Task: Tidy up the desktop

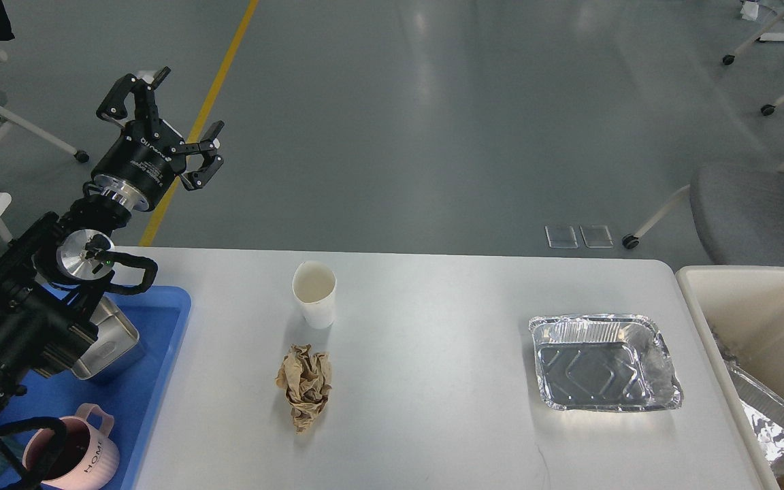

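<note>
White-grey desktop across the lower view, paper cup upright beside crumpled brown paper, foil tray to the right near cream bin, left gripper raised over the floor, fingers apart, empty

The left arm rose diagonally from the lower left edge, wrist angled up and away. The left gripper was raised high, its fingers spread apart, holding nothing.
</note>
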{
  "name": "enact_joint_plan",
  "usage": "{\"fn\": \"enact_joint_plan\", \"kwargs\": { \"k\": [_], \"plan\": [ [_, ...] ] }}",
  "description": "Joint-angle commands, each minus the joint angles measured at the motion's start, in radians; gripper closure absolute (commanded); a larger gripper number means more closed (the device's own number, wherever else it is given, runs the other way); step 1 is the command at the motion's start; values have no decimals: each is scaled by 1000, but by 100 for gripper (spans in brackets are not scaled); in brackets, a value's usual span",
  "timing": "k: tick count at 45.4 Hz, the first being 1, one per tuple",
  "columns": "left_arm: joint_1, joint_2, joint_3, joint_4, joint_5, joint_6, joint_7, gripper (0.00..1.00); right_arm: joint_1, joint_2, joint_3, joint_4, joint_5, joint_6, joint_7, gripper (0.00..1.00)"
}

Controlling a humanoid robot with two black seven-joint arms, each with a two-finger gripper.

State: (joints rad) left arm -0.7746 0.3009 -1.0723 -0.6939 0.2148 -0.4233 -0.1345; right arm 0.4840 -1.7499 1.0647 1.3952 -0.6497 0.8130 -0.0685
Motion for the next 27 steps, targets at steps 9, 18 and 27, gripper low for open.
{"fn": "enact_joint_plan", "kwargs": {
  "k": [9, 18, 27],
  "plan": [
    [5, -22, 3, 1, 0, 3, 1, 3, 71, -91, 24, 4, 289, -66, -2, 0],
    [11, -22, 3, 1, 1, 5, 1, 3, 59, -68, 20, -41, 666, -215, -28, 1],
    [12, -22, 3, 1, 2, 5, 4, 3, 67, 52, 12, -157, 904, -337, -42, 0]
  ]
}}
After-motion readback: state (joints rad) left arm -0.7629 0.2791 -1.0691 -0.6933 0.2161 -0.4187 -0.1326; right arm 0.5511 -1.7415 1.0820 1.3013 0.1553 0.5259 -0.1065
